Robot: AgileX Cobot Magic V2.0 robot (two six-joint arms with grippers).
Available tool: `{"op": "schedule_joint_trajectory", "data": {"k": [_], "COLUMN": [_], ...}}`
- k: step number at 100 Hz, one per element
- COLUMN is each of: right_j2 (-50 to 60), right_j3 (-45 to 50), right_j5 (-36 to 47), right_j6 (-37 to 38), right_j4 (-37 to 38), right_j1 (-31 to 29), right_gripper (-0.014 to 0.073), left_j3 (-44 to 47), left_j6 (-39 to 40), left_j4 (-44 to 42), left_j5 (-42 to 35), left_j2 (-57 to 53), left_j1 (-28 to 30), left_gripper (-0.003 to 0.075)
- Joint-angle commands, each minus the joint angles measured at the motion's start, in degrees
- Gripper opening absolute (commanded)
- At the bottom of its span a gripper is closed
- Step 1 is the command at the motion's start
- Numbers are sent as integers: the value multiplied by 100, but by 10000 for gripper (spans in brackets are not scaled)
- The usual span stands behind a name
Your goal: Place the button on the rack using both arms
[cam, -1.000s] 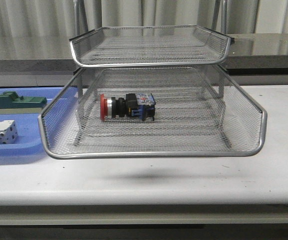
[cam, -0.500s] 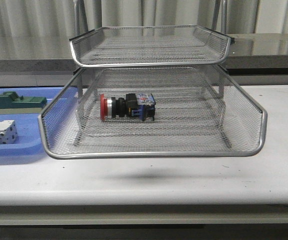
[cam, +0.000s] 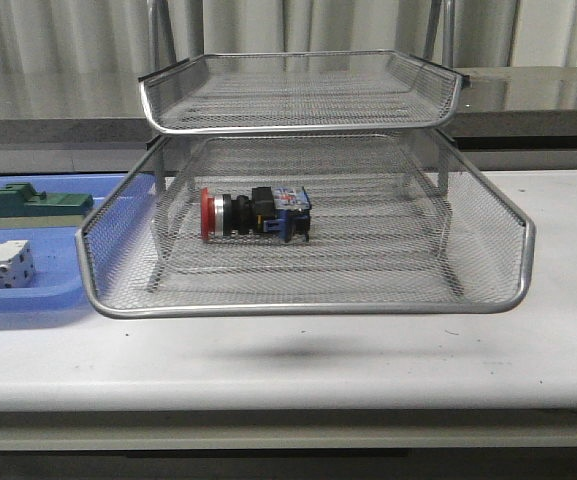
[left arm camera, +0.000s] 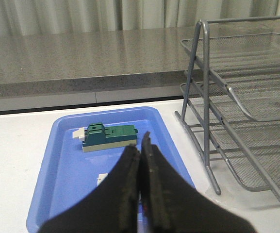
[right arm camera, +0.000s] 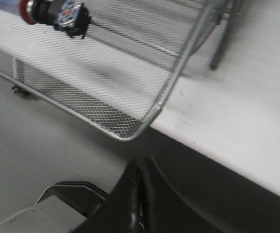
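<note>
The button (cam: 254, 213), with red cap, black body and blue rear block, lies on its side in the lower tier of the silver wire rack (cam: 308, 305). It also shows in the right wrist view (right arm camera: 55, 13) inside the rack's mesh tray (right arm camera: 130, 133). My left gripper (left arm camera: 140, 148) is shut and empty, in front of the blue tray, back from the rack. My right gripper (right arm camera: 140, 167) is shut and empty, raised in front of the table edge, apart from the rack. Neither arm shows in the front view.
A flat blue tray (cam: 28, 300) at the left holds a green-and-cream block (cam: 30, 205) and a white circuit breaker (cam: 0, 265). The tray (left arm camera: 57, 194) and the block (left arm camera: 109, 137) also show in the left wrist view. A grey counter and curtains stand behind.
</note>
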State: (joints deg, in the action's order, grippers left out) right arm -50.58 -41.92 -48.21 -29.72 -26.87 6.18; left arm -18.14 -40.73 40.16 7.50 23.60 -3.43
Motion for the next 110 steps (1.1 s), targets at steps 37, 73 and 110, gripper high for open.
{"op": "schedule_joint_trajectory", "data": {"k": [37,73,110], "right_j2": [-1607,-2366,-3134], "right_j3": [-199,-199,-199], "right_j5": [1266,1735,2909], "right_j6": [-1695,-1884,-1884], "right_j4": [-618,-304,87], "right_j1": [2054,3066,3294], "right_gripper": [-69,-67,-67], "left_j3": [-170,-170,-170], "left_j6": [50,50,50], "left_j4": [99,99,99], "left_j5": [-381,-381,-381], "left_j2": [35,35,35], "left_j1": [16,16,16], "left_gripper": [-20,-20,-20]}}
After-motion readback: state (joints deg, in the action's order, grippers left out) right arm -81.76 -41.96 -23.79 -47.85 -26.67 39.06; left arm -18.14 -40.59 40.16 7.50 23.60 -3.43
